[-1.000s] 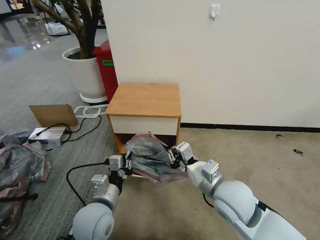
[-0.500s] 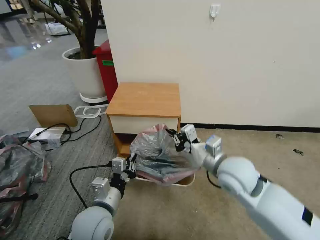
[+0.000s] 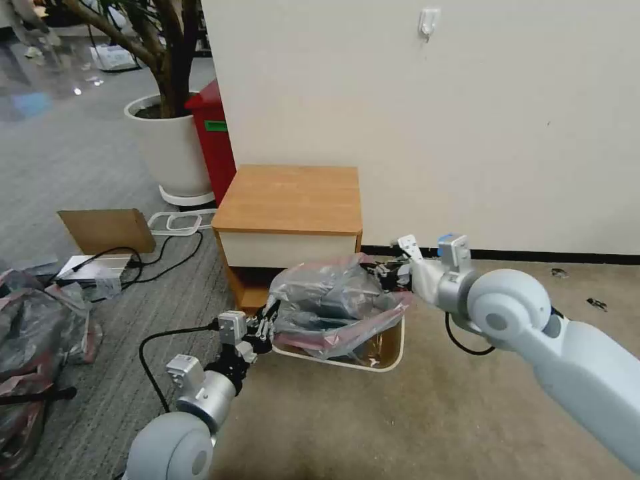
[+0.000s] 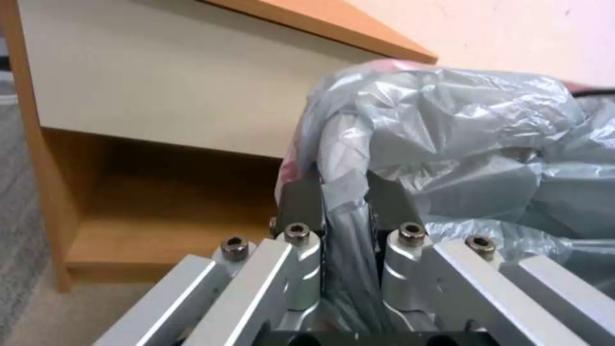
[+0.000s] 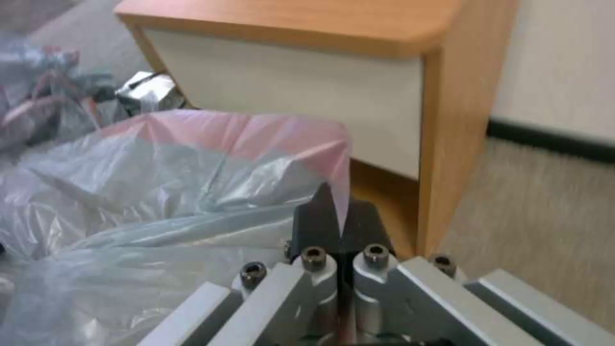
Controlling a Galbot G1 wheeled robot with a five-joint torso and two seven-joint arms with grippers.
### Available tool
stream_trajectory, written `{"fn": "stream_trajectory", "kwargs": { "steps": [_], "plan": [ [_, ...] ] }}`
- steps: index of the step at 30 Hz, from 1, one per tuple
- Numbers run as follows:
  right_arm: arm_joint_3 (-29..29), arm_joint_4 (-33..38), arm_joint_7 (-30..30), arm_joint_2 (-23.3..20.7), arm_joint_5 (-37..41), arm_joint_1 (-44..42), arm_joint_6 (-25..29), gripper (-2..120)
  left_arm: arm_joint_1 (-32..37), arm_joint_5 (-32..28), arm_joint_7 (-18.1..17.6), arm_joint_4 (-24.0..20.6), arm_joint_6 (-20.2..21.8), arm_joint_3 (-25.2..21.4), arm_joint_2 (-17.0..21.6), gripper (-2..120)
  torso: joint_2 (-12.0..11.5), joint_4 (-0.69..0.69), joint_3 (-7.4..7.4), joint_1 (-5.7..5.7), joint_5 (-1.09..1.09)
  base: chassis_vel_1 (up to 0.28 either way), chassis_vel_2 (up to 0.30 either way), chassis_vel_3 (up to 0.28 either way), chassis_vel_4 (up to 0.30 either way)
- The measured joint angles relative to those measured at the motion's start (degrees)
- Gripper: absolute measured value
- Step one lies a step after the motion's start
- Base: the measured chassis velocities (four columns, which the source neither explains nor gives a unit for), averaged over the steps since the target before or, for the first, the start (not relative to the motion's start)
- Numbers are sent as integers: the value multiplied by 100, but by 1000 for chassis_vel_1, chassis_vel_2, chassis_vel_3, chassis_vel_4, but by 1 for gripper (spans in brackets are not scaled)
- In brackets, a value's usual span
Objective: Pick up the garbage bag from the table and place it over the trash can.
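You've got the bag (image 3: 337,303) stretched between both grippers, hanging over the can (image 3: 393,347) on the floor in front of the table (image 3: 290,200). L gripper (image 3: 265,327) pinches its near-left edge; R gripper (image 3: 385,273) clamps the pink rim (far-right side). Can's right rim is uncovered.

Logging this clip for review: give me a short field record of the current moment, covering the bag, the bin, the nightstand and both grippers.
garbage bag: stretched between both grippers, above the bin opening
trash can: on the carpet in front of the nightstand, rim partly draped
table: top bare
left gripper: shut on the bag's near-left edge
right gripper: shut on the bag's pink far-right edge
bag over rim: not yet all round
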Motion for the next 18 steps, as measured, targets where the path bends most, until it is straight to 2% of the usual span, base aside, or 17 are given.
{"fn": "stream_trajectory", "kwargs": {
  "steps": [1, 2, 4, 7, 12, 16, 18],
  "plan": [
    [0, 0, 0, 0, 0, 0, 0, 0, 0, 0, 0, 0, 0, 0, 0, 9, 0, 0, 0, 0, 0, 0, 0, 0, 0],
    [76, -12, 241, -53, 494, -22, 2, 0, -1, -121, 0, 18, 0, -29, -7, 9, 0, 1, 0, 0, 1, 0, 0, 0, 0],
    [132, -13, 334, -80, 753, -47, 4, 0, -3, -198, 0, 28, 0, -43, -7, 9, 0, 1, 0, 0, 0, 0, 0, 0, 0],
    [421, -50, 527, -193, 1607, -203, 11, 0, -35, -621, 0, 57, 5, -118, -7, 9, 0, 1, 0, 0, 0, 0, 0, 0, 0],
    [865, -62, 552, -282, 2186, -490, 19, 0, -144, -1054, 0, 111, 20, -185, -9, 9, 0, 0, 0, 0, 0, 0, 0, 0, 0],
    [1062, -47, 553, -292, 2318, -598, 24, 0, -188, -1114, -1, 152, 26, -186, -16, 9, 0, 0, 0, 0, 0, 0, 0, 0, 0],
    [1344, 2, 544, -308, 2545, -783, 30, 0, -226, -1243, -20, 181, 46, -184, -42, 9, 0, 1, 0, 0, -1, 0, 0, 0, 0]
  ]
}}
